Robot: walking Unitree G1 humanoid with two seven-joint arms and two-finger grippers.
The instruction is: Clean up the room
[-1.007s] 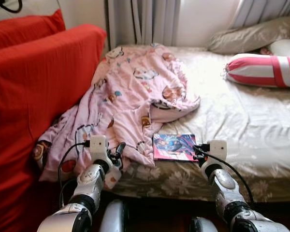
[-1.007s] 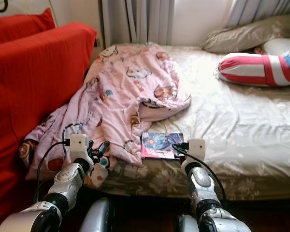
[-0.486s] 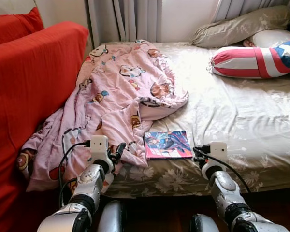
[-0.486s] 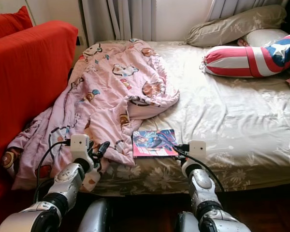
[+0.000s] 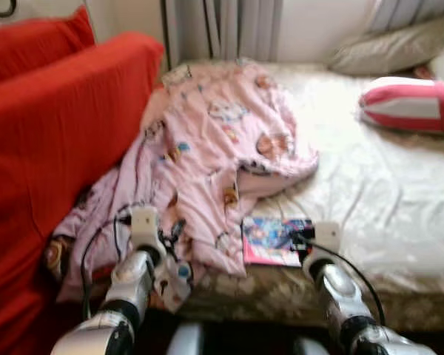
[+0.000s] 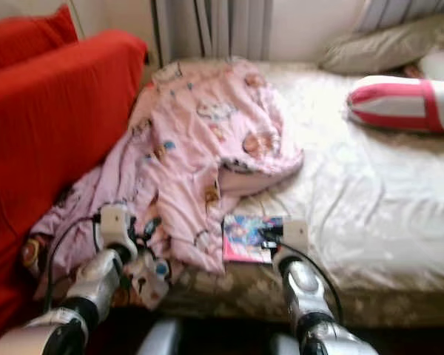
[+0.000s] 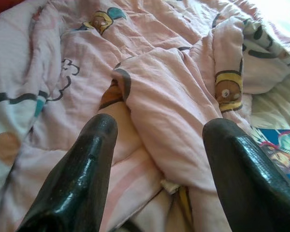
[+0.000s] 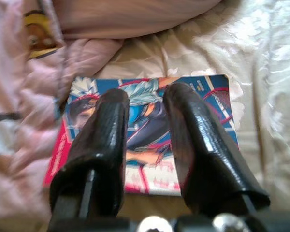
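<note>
While the head views are blurring, a bed [image 5: 385,200] in a pale floral sheet is filling most of the scene, with a red sofa [image 5: 52,148] standing against its left side. A pink cartoon-print blanket [image 5: 214,148] is lying rumpled over the bed's left half and spilling over the near edge. A red-and-white striped cushion [image 5: 411,105] is resting near the bed's far right, with a grey pillow [image 5: 396,48] behind it. A comic book [image 8: 150,130] with a blue and red cover is lying flat near the bed's front edge, just beside the blanket; its cover lettering is too blurred to read. The right gripper [image 8: 146,99] is hovering over the book, fingers narrowly apart. The left gripper [image 7: 159,128] is hanging over the blanket's folds, fingers spread wide and holding nothing.
</note>
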